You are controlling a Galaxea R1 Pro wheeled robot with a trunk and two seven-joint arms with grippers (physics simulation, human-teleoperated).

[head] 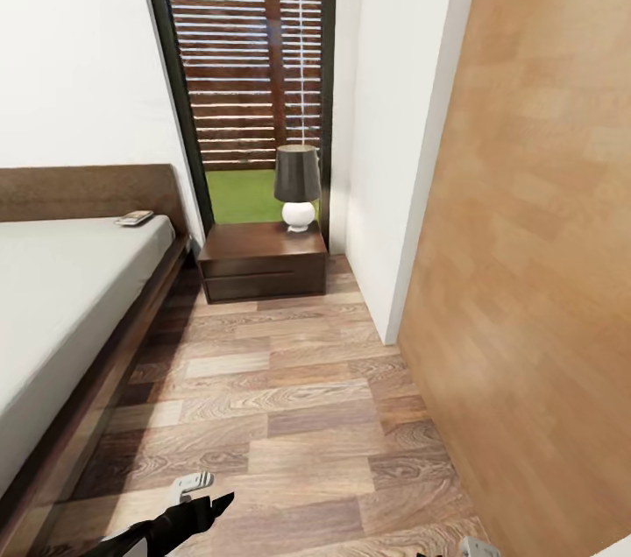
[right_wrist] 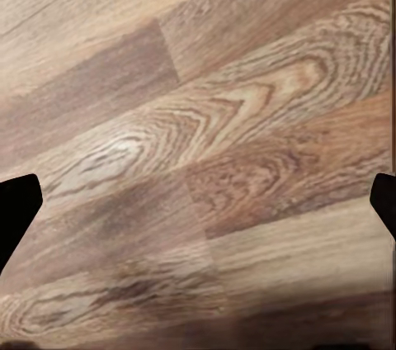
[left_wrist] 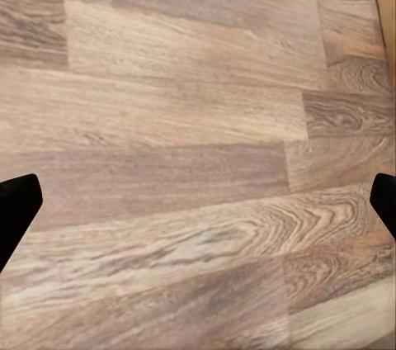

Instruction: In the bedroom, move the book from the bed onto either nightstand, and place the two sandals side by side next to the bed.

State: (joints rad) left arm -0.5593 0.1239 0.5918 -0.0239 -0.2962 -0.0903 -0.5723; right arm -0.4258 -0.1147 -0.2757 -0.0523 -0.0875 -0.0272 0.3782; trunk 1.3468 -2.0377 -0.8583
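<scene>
The book (head: 134, 218) lies flat on the pale mattress of the bed (head: 61, 294), close to the dark headboard. Beyond the bed's corner stands a nightstand (head: 263, 261) of dark wood. My left gripper (head: 203, 494) hangs low over the plank floor near the bed's foot, far from the book. In the left wrist view the left gripper (left_wrist: 198, 201) is open, its dark fingertips (left_wrist: 18, 201) spread wide over bare floor. The right gripper (right_wrist: 198, 201) is open too, with only floorboards between its tips. The sandals are out of view.
A lamp (head: 297, 187) with a dark shade and white base stands on the nightstand's right half. A tall window (head: 250, 75) shows grass and a slatted fence. A white wall corner (head: 394, 189) and a light wooden panel (head: 535, 277) narrow the aisle on the right.
</scene>
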